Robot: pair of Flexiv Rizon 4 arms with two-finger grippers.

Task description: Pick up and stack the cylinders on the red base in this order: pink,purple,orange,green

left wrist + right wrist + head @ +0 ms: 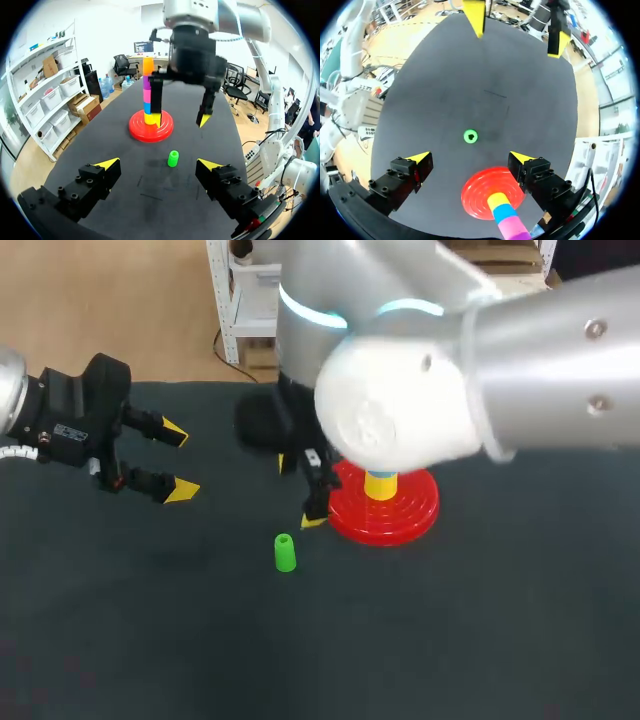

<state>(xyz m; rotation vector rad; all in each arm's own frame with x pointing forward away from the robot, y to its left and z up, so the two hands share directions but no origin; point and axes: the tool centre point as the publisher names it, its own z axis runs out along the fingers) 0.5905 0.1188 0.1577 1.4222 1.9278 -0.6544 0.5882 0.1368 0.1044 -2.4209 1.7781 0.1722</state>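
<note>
The red base (412, 516) carries a stack (147, 85) of cylinders: yellow at the bottom, then blue, pink, purple, and orange on top. A green cylinder (285, 552) stands alone on the dark table in front of the base. My right gripper (298, 492) hangs open just left of the base, empty, with the green cylinder (470, 136) on the table ahead of its fingers. The left gripper (178, 461) is open and empty far off at the left. From there the green cylinder (173, 158) lies ahead of the left gripper (159, 164), and the right gripper (179, 120) hangs beside the base (140, 131).
My right arm's big grey body (480, 370) covers most of the stack from above. The dark table (450, 640) stretches out bare toward the front and right. The left gripper (516, 35) shows at the far side beyond the green cylinder.
</note>
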